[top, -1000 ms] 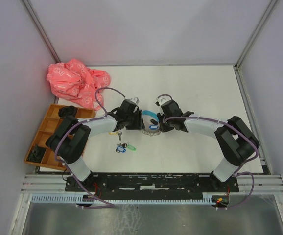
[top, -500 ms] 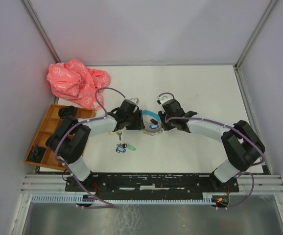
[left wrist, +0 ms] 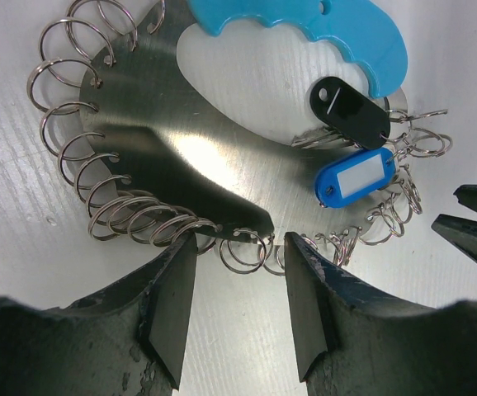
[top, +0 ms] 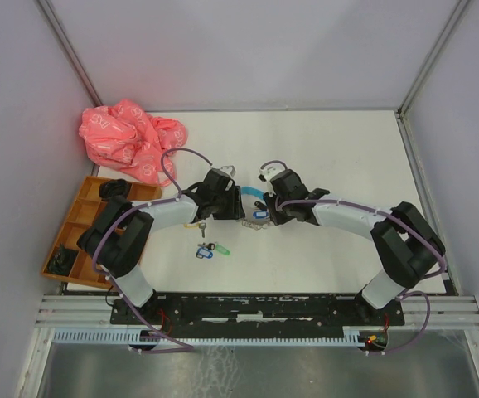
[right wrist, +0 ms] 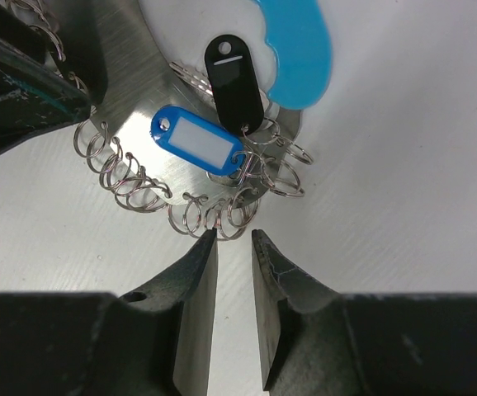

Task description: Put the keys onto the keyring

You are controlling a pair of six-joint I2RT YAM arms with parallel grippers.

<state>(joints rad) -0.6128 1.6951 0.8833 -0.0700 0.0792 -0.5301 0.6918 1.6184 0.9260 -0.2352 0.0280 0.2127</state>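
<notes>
The keyring (left wrist: 164,148) is a flat metal oval plate edged with several small split rings, with a light-blue grip (left wrist: 304,25), lying on the white table (top: 331,157). A black tag (left wrist: 350,111) and a blue-tagged key (left wrist: 356,177) hang on its rings. My left gripper (left wrist: 238,247) stands open at the plate's edge, with a few rings just ahead of its tips. My right gripper (right wrist: 233,238) is open by a narrow gap at the rings below the blue tag (right wrist: 199,140), holding nothing. Loose keys with blue (top: 204,253), green (top: 221,248) and yellow (top: 194,224) tags lie near the left arm.
A crumpled pink plastic bag (top: 128,139) lies at the back left. An orange compartment tray (top: 78,228) with dark items sits along the table's left edge. Both grippers face each other across the keyring (top: 252,214) mid-table.
My right gripper has shifted slightly left toward the keyring and its jaws have parted a little. The left gripper and the keyring have stayed put.
</notes>
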